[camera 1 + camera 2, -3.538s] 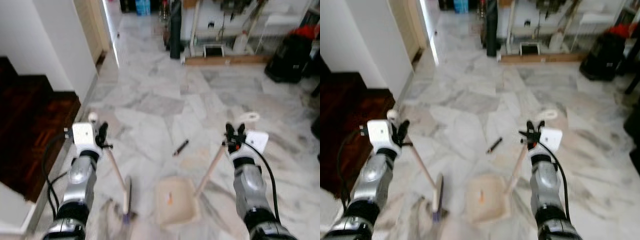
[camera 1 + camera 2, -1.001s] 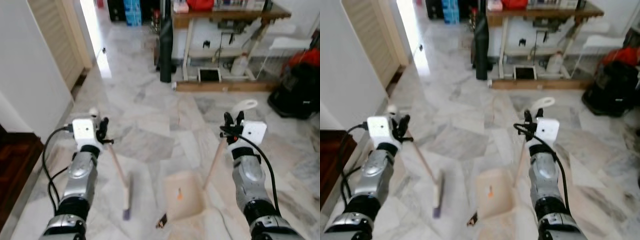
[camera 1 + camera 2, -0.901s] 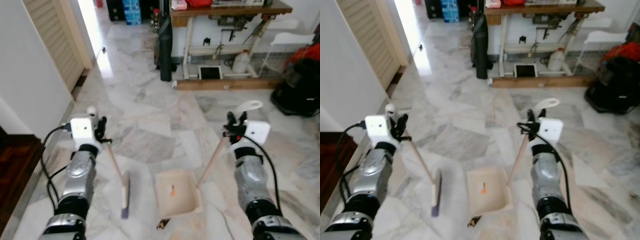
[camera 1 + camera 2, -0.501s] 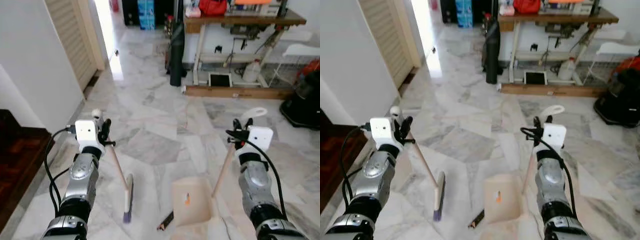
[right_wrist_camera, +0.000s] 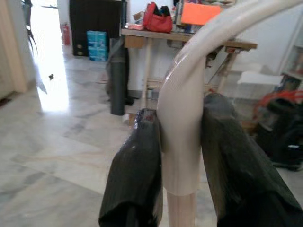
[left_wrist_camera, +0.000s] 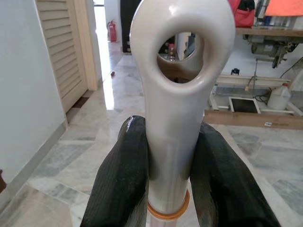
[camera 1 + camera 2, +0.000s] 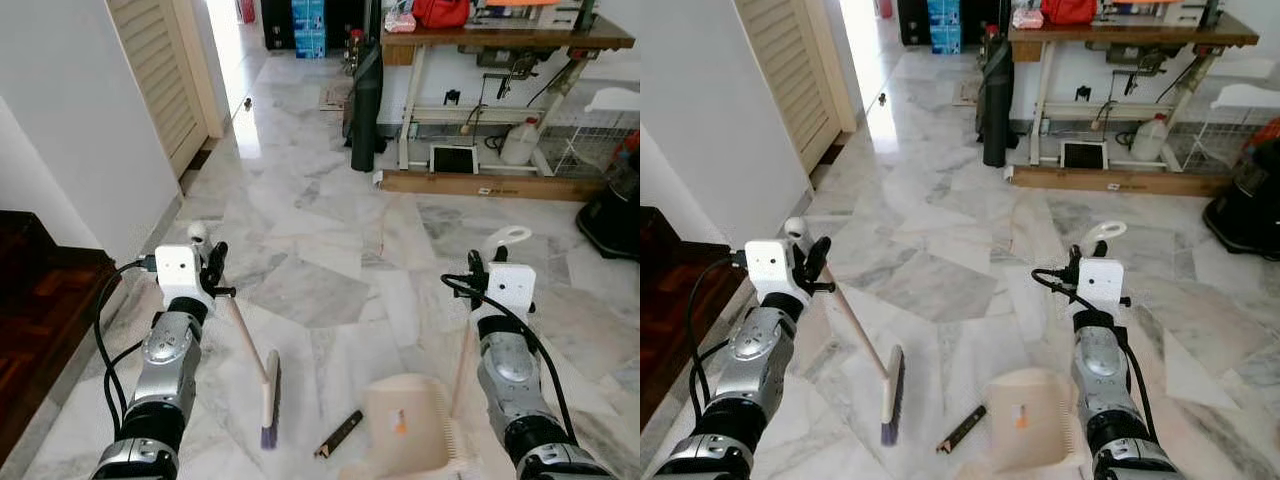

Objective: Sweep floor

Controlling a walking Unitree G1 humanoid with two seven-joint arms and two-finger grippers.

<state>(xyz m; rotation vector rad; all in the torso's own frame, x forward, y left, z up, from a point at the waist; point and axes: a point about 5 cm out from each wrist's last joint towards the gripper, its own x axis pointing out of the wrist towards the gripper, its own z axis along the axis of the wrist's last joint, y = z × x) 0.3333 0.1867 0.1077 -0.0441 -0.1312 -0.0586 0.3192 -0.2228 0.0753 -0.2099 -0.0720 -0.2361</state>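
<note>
My left gripper (image 7: 205,264) is shut on the pale broom handle (image 6: 182,94), its fingers (image 6: 122,184) pressed to either side below the handle's loop. The broom head (image 7: 268,398) rests on the marble floor in front of me. My right gripper (image 7: 478,276) is shut on the dustpan's handle (image 5: 182,127), which slopes down to the beige dustpan (image 7: 408,438) on the floor. A short dark stick (image 7: 338,434) lies on the floor between the broom head and the dustpan.
A white wall corner and dark wooden step (image 7: 40,310) stand at my left. Ahead are a louvered door (image 7: 160,70), a black upright bag (image 7: 365,100), a wooden table (image 7: 500,35) with a white jug (image 7: 520,142) beneath, and a dark appliance (image 7: 620,205) at the right.
The whole view has shifted as I move. The dustpan now sits nearer to me and a little further right of the dark stick. Both grippers still hold their handles.
</note>
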